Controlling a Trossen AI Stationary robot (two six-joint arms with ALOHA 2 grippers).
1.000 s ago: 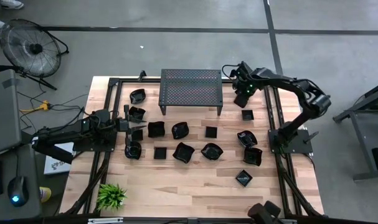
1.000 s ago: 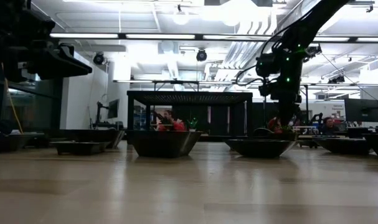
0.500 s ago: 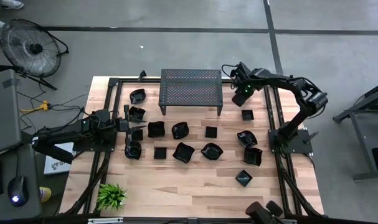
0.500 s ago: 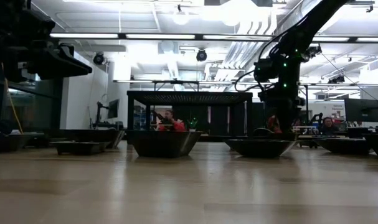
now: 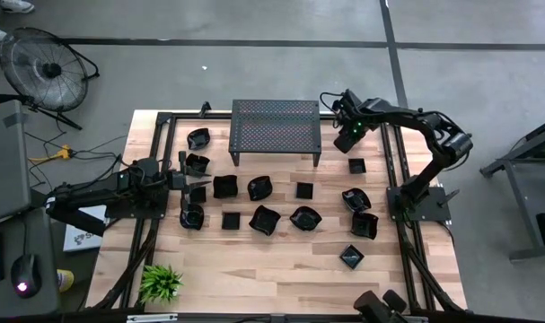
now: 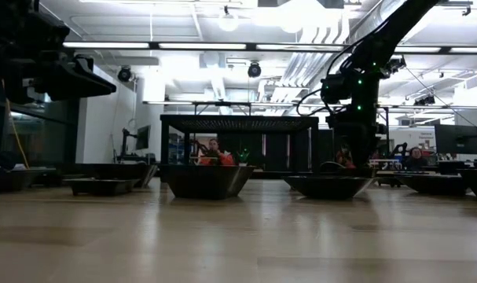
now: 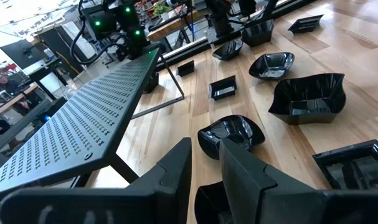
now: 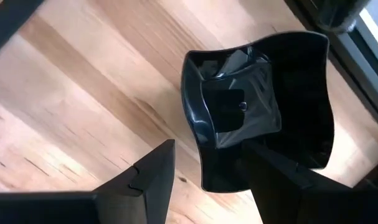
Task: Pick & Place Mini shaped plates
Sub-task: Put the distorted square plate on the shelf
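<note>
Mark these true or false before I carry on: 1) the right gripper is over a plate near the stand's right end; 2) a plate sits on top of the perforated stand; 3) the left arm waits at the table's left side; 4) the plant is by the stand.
1. True: the right gripper hovers open over a wavy-rimmed mini plate on the wood, at the right end of the stand.
2. False: the stand's top holds nothing; the plates lie on the table.
3. True: the left gripper rests low at the left side.
4. False: the plant is at the near left corner.
</note>
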